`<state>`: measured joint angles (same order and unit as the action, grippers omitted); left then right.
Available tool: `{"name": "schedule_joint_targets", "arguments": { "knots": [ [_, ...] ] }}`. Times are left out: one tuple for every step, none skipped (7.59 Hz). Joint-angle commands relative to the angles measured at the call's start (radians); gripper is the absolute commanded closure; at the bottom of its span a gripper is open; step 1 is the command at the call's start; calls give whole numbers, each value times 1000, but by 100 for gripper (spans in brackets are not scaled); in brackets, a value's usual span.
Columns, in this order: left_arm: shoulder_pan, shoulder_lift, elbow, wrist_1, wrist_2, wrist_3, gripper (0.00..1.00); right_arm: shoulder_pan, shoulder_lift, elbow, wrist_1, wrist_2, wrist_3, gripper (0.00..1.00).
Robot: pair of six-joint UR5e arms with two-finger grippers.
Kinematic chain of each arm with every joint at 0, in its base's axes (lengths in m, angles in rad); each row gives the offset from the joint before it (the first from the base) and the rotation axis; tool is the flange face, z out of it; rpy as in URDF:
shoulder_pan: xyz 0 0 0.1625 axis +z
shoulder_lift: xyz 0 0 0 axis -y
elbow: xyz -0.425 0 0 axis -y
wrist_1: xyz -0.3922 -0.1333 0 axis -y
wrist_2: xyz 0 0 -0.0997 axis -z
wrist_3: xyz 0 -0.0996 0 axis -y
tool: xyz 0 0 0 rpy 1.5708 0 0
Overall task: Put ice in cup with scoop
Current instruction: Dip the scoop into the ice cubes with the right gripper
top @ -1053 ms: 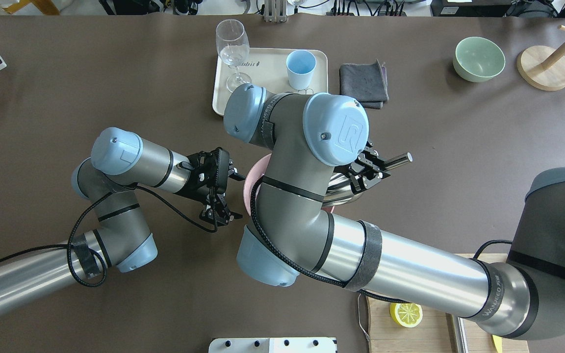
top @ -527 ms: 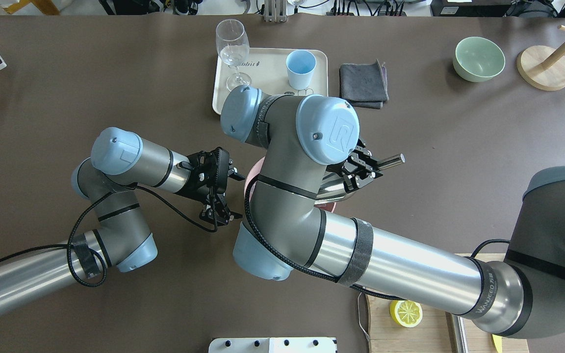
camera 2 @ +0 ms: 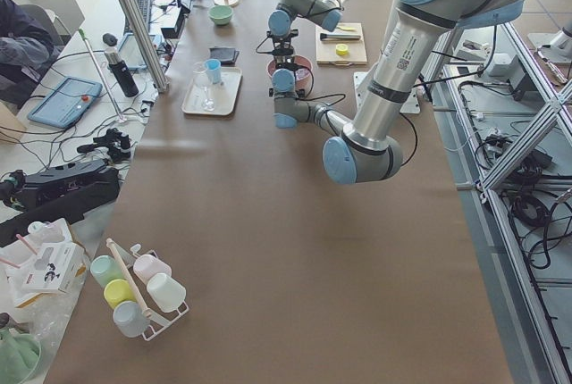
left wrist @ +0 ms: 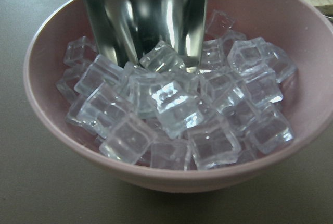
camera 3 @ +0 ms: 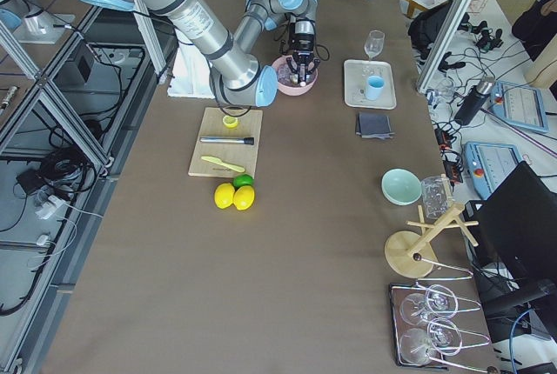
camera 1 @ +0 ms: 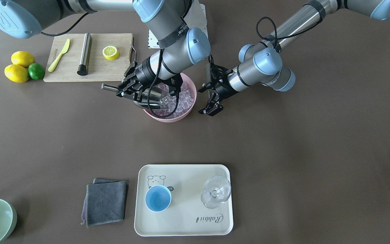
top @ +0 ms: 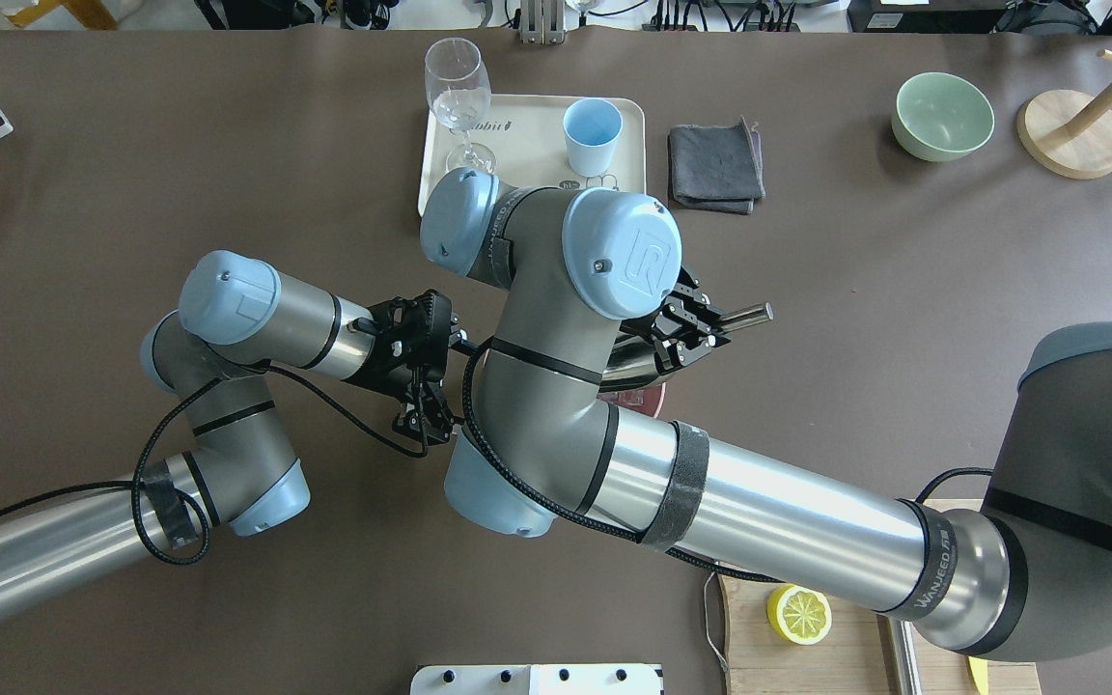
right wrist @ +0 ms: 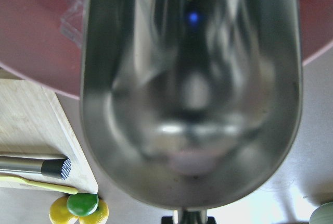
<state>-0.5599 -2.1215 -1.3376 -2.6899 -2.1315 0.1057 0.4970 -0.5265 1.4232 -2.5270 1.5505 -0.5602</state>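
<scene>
My right gripper [camera 1: 127,88] [top: 681,338] is shut on the thin handle of the steel scoop [camera 1: 147,100] [top: 744,314]. The scoop's trough [left wrist: 145,15] [right wrist: 192,94] dips into the pink bowl [camera 1: 169,118] [left wrist: 41,104], its front edge against the pile of ice [camera 1: 178,100] [left wrist: 177,109]. My left gripper [camera 1: 210,101] [top: 440,381] is open and empty, close beside the bowl. The light-blue cup [camera 1: 158,198] [top: 592,135] stands upright and empty on the cream tray [camera 1: 181,220] [top: 527,145], far from both grippers.
A clear stemmed glass [camera 1: 216,191] [top: 459,97] stands on the tray beside the cup. A grey cloth [camera 1: 105,201] lies next to the tray, with a pale-green bowl [top: 942,116] further off. A cutting board [camera 1: 120,71] holds a lemon half, steel cylinder and knife.
My right arm has moved toward the left in the overhead view, sliding the scoop further into the pink bowl. The left arm has not moved.
</scene>
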Motion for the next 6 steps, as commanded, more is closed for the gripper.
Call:
{"name": "schedule_joint_targets", "arguments": {
  "knots": [
    [0, 0, 1, 1, 1, 0, 2, 0, -1, -20, 54, 11, 19, 100],
    [0, -2, 1, 2, 1, 0, 2, 0, -15, -14, 101, 28, 54, 100],
    [0, 0, 1, 4, 1, 0, 2, -1, -29, -4, 123, 43, 75, 100],
    [0, 0, 1, 4, 1, 2, 2, -2, -41, 5, 151, 45, 92, 100],
    [0, 0, 1, 4, 2, 2, 2, -2, -55, 13, 172, 52, 115, 100],
    [2, 0, 1, 5, 4, 2, 2, -2, -78, 34, 203, 57, 147, 100]
  ]
}}
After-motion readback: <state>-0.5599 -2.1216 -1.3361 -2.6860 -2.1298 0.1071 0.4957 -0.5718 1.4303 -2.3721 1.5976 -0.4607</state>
